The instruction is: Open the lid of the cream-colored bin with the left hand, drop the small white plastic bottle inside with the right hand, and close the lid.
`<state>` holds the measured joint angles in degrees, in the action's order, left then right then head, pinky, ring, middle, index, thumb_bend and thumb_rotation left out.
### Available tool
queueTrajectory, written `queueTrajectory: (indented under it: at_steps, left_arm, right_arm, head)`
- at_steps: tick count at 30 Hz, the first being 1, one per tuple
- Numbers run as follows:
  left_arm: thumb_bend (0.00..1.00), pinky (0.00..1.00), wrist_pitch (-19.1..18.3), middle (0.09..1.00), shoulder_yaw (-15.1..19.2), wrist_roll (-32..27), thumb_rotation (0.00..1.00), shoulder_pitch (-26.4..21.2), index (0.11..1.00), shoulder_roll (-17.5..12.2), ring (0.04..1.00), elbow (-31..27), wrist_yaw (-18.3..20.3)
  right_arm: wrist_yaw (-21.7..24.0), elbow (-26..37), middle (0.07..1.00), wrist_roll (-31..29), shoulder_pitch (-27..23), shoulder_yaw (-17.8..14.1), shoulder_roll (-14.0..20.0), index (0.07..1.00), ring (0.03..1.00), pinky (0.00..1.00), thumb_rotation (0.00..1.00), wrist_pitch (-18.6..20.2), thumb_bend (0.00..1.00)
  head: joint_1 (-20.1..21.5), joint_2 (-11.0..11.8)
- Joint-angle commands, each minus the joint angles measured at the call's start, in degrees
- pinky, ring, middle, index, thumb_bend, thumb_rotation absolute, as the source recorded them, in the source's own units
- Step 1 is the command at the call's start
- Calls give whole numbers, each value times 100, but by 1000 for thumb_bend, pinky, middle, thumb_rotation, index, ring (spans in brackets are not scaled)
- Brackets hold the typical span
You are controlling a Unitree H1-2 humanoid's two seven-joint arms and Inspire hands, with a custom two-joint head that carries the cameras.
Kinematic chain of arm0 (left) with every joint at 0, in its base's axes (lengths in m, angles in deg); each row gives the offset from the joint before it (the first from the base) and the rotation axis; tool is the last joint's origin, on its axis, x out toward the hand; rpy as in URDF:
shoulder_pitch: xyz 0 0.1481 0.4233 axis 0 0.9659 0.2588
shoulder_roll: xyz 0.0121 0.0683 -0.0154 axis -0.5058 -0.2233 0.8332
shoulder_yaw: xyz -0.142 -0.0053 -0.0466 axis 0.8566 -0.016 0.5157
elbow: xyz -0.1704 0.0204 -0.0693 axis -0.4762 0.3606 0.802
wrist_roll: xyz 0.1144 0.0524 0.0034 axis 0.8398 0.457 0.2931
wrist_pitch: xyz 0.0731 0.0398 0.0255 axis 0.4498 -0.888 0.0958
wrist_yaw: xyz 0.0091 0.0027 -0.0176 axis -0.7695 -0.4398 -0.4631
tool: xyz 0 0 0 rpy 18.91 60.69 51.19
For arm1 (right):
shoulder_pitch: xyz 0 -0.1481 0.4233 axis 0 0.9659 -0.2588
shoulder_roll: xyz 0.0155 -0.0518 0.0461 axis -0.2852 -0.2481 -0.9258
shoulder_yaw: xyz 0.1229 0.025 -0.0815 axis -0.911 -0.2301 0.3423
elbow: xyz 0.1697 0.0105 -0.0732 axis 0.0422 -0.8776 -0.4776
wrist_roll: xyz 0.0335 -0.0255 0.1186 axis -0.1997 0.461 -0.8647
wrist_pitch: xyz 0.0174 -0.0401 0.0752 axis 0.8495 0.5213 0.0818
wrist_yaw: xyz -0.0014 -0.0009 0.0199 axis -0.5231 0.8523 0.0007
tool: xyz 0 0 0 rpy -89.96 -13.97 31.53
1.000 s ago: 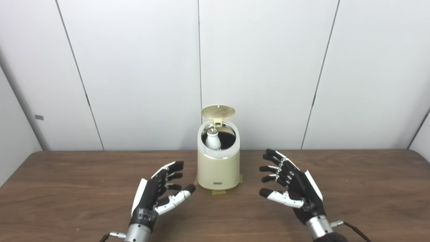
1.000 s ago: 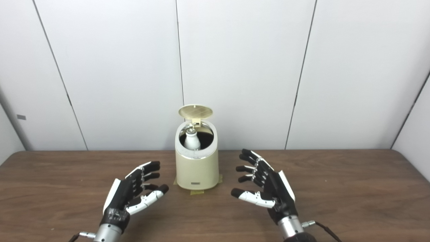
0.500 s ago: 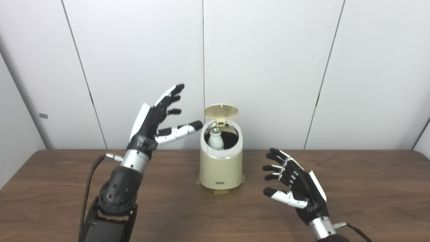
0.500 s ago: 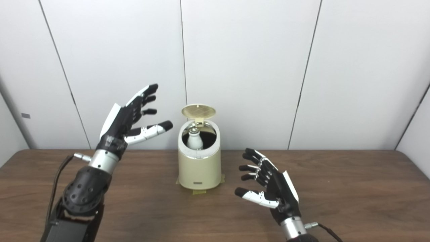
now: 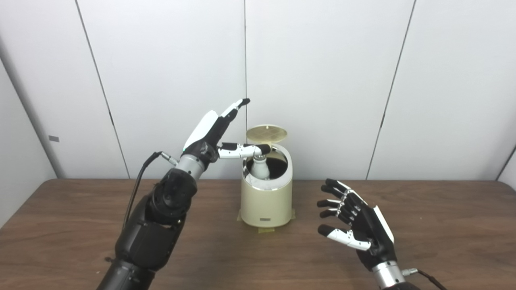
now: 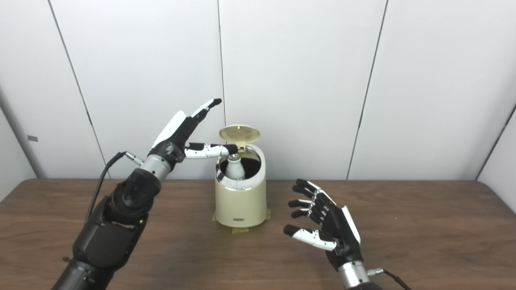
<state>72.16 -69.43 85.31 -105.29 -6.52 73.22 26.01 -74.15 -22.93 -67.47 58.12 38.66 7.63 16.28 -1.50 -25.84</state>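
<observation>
We see the cream-colored bin [image 5: 266, 201] standing upright on the wooden table [image 5: 443, 225], near the back wall, with bits of tape at its base. Its round lid [image 5: 267, 134] is tipped up on the rear hinge, so the mouth is open, ringed by a shiny metallic rim. Inside, against a dark interior, stands the small white plastic bottle [image 5: 259, 169], upright and toward the left of the opening; we can make out its rounded shoulders and a narrow neck with a silvery top (the lower body is hidden by the bin wall).

The left hand [image 5: 213, 135] is raised beside the bin at lid height, holding nothing, its fingers [image 5: 236, 108] straight and pointing up toward the wall. Its thumb reaches sideways across the bin's left rim, the tip just under the lid's front edge; we cannot tell whether it touches the lid.

The right hand [image 6: 328, 229] hovers low over the table to the right of the bin, apart from it, palm turned inward, fingers spread and loosely curled, empty.
</observation>
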Motion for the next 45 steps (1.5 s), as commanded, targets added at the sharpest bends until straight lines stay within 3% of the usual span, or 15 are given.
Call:
queueTrajectory:
  at_steps: [1, 5, 14, 32, 45]
  left_arm:
    - [977, 927, 231, 996, -93, 196, 451, -356, 955, -134, 1000, -29, 46]
    - [986, 989, 123, 973, -470, 788, 482, -465, 911, -319, 1000, -47, 189]
    - [1000, 1000, 568, 841, -834, 1470, 461, -444, 805, -625, 1000, -273, 363]
    - [1000, 1000, 615, 818, -790, 1925, 416, -199, 802, -773, 1000, -1110, 1004]
    - [1000, 1000, 737, 793, -860, 2278, 503, -126, 787, -816, 990, -1167, 1198]
  right_arm:
    - [-29, 165, 795, -61, -209, -42, -1, 796, 673, 557, 270, -165, 847]
    - [-49, 158, 794, -73, -214, -50, -20, 794, 678, 555, 298, -149, 862]
    - [-117, 163, 793, 51, -226, -35, -54, 796, 679, 534, 324, -158, 860]
    - [-217, 383, 797, 257, -190, 25, -112, 808, 672, 538, 332, 25, 842]
    - [-237, 460, 802, 254, -182, 60, -106, 811, 670, 531, 335, 72, 838]
  head:
    - [-2, -7]
    - [31, -12]
    - [66, -20]
    - [117, -109]
    - [157, -195]
